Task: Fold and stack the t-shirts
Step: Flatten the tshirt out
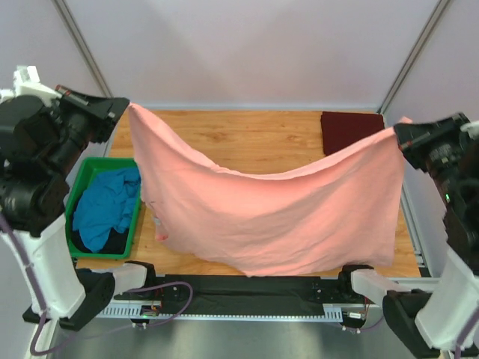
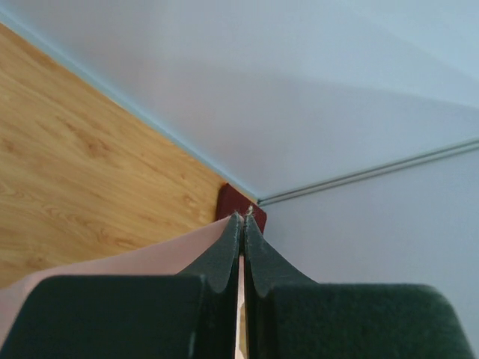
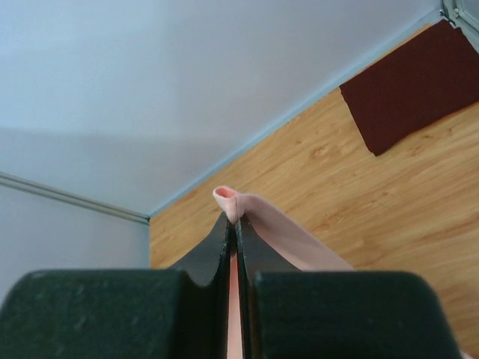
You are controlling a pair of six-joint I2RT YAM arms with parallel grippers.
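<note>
Wooden desk: salmon-pink tee hangs spread between left claw and right claw, each pinching a corner, likely straightening it for folding.

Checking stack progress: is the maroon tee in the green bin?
No, the maroon tee lies flat at the far-right corner of the table.

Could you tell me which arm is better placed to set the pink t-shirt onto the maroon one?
Likely right: the folded dark maroon cotton t-shirt lies in the far right corner beside the right arm, while the left arm holds the opposite end of the salmon-pink cotton t-shirt.
</note>
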